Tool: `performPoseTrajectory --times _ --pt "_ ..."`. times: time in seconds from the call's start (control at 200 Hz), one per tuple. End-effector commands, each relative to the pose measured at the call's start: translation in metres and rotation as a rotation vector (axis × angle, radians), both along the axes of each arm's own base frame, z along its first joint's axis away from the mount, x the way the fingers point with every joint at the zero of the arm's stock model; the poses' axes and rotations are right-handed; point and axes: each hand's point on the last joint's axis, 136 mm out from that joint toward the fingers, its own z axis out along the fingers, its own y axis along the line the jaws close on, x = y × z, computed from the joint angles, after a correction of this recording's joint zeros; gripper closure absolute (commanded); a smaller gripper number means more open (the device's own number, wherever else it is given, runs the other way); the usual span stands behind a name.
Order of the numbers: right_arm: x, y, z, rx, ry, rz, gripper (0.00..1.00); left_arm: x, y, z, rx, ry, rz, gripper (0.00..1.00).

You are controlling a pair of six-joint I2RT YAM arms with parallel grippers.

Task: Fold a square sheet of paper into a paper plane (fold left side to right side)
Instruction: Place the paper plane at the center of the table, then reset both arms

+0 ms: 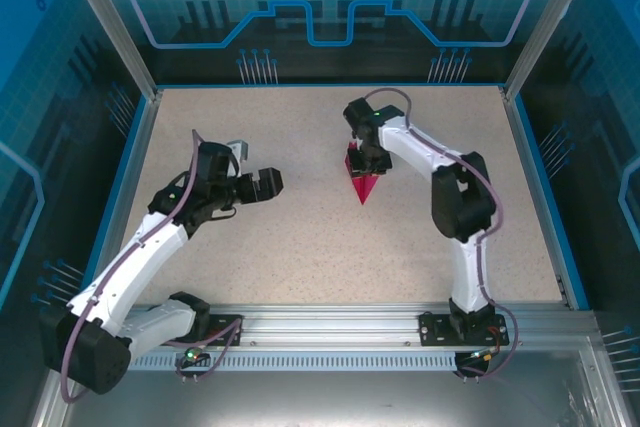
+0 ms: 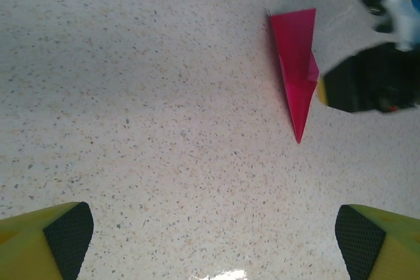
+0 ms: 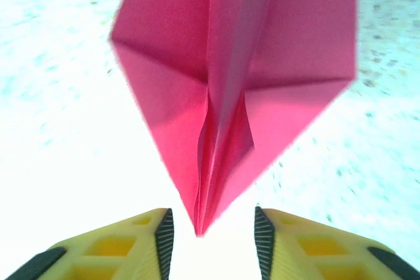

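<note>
Lying on table (image 1: pixel 300 237), one paper plane (image 1: pixel 362 185)

You are working in a robotics lab test cell. Your speckled table (image 1: pixel 300 237) is boxed in by clear blue panels (image 1: pixel 330 7) printed with circuit and gear graphics and framed by aluminium posts (image 1: pixel 108 17). A left arm (image 1: pixel 150 237) and a right arm (image 1: pixel 460 197), both white and black, are bolted to a slotted aluminium rail (image 1: pixel 330 322) along the near edge.
</note>
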Motion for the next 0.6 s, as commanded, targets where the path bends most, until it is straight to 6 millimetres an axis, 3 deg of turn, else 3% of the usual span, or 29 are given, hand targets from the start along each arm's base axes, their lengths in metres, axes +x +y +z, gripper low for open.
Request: performPoseTrajectory --times 0.0,0.125,0.26,0.43,0.595 --pt "-0.028 -0.02 0.053 -0.024 -0.066 0.022 0.53 0.005 0.013 0.021 -0.034 -0.031 0.06 0.01" --pt "-0.04 -0.045 0.09 -0.034 -0.211 0.034 0.43 0.014 0.036 0.024 -0.023 -0.058 0.144 0.01" --pt "-0.047 -0.076 0.11 -0.033 -0.388 0.007 0.35 0.027 0.076 0.022 0.028 -0.102 0.304 0.01" --pt "-0.054 -0.114 0.109 -0.023 -0.553 -0.069 0.17 0.034 0.117 0.031 0.156 -0.268 0.466 0.01" --pt "-0.059 -0.159 0.093 -0.058 -0.705 -0.189 0.01 0.027 0.147 0.011 0.328 -0.344 0.554 0.01"
